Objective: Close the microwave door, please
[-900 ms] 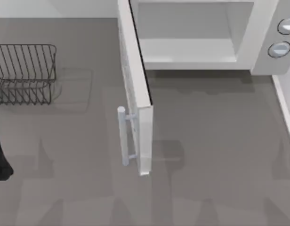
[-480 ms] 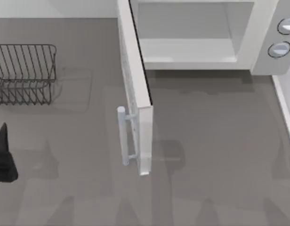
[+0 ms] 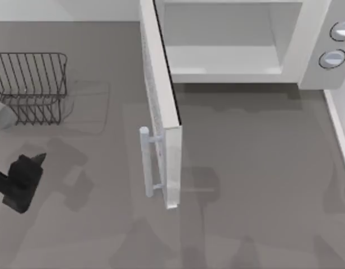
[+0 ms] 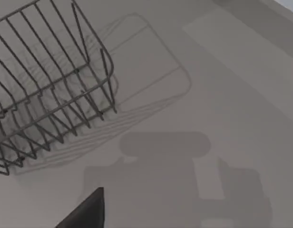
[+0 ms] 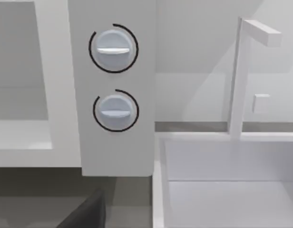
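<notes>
Grey table [image 3: 245, 185] has lots of bare room. At its back sits the microwave [image 3: 307, 50], and the microwave door [image 3: 161, 112] sticks straight out, wide open. My left gripper [image 3: 27, 171] hangs far left of the door handle [image 3: 145, 162], near a wire rack [image 3: 29, 87]. I cannot tell if its jaws are open. A white sink [image 5: 222, 180] sits beside the microwave.

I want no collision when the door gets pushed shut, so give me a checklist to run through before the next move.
1. Microwave door wide open, not yet shut: ok to push.
2. Cavity of the microwave free of anything that blocks the door: ok.
3. Floor of the door's swing path, on the table: ok.
4. Left gripper apart from the handle, low at the table's left: ok.
5. Wire rack away from the door: ok.
6. Left gripper's finger state: cannot tell.
</notes>
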Available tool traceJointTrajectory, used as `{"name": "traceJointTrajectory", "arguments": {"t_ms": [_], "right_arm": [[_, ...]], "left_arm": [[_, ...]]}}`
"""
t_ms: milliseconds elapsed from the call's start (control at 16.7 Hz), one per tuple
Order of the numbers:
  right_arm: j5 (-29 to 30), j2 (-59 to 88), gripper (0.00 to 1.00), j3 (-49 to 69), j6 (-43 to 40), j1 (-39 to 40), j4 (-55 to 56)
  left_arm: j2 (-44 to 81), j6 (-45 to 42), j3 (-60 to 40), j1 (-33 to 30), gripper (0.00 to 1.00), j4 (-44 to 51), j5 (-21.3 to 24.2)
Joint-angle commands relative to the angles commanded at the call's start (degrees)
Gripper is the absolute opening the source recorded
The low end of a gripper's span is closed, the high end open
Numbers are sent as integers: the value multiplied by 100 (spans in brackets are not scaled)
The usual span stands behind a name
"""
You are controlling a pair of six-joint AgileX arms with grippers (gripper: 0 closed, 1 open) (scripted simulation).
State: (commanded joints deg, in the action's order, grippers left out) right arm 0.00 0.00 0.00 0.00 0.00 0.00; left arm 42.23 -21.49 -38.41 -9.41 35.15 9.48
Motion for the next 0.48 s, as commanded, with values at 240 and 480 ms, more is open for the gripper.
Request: {"name": "traceJointTrajectory", "arguments": {"t_ms": [240, 480], "right_arm": [[0, 0, 100, 0, 0, 0, 0], [0, 0, 100, 0, 0, 0, 0]], "left_arm": [[2049, -977, -2057, -421, 100, 1823, 435], [3875, -1890, -4201, -801, 100, 3433, 869]]}}
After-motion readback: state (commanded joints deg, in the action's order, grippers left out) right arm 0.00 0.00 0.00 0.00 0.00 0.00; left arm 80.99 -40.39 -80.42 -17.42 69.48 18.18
